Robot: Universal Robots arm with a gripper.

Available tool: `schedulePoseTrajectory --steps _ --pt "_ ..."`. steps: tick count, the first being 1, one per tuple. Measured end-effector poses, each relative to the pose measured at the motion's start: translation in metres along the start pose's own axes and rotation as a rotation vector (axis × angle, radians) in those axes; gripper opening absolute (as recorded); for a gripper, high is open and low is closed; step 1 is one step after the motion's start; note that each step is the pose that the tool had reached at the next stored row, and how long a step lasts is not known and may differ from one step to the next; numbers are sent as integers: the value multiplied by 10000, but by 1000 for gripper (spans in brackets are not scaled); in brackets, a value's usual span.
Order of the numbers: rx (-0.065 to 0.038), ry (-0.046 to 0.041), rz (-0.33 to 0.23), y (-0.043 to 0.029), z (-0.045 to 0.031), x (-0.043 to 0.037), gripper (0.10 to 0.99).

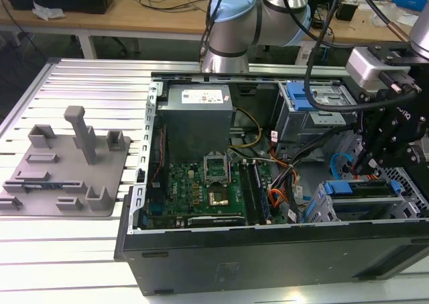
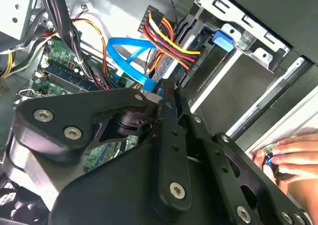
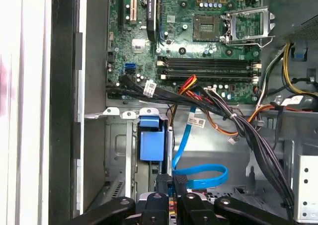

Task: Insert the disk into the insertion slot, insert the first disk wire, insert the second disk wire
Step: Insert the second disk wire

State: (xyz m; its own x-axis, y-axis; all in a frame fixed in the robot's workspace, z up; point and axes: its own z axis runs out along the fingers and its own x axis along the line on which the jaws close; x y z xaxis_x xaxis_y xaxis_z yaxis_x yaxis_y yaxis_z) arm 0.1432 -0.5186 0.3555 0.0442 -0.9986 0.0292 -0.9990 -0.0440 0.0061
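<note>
Reading from the exterior view's left, with the motherboard [image 1: 204, 190] as landmark: one grey fixture plate [image 1: 64, 166] lies well apart from it, outside the open computer case [image 1: 268, 257]. One power supply [image 1: 198, 113] stands just behind the motherboard. Past the motherboard toward the exterior view's right stand two drive cages: the taller cage [image 1: 305, 106] with a blue latch, further back, and the insertion slot [image 1: 328, 207], nearer the front. One disk [image 1: 375, 186] shows by its blue carrier and appears seated in that slot, so the first step is judged done. One gripper [image 1: 365, 164] hangs over this cage, on the side away from the motherboard. In the second wrist view its fingertips [image 2: 169, 98] are drawn together beside the end of one blue disk wire [image 2: 130, 56]. In the first wrist view the same wire's dark plug sits right at the fingertips, so the gripper appears clamped on it, though the contact is partly hidden. One red, yellow and black wire bundle [image 2: 169, 38] runs just beside it. The step in hand is judged to be inserting the first disk wire, which calls for squaring the plug to the disk's socket before pressing. One person's hand [image 2: 288, 158] rests outside the case, far from the motherboard.
</note>
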Motion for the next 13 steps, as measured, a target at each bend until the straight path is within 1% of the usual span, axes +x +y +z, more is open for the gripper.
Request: schedulePoseTrajectory --steps 1,2,3,4,5,12,13 --pt "0 1 0 -1 0 7 165" --pt "36 -12 1 0 2 65 165" --pt "112 -64 3 1 3 99 165" --pt "255 -154 6 2 3 102 165" --pt "311 -214 7 2 6 102 165" --pt "293 -228 57 3 14 101 165" --pt "292 -260 162 3 18 100 165"
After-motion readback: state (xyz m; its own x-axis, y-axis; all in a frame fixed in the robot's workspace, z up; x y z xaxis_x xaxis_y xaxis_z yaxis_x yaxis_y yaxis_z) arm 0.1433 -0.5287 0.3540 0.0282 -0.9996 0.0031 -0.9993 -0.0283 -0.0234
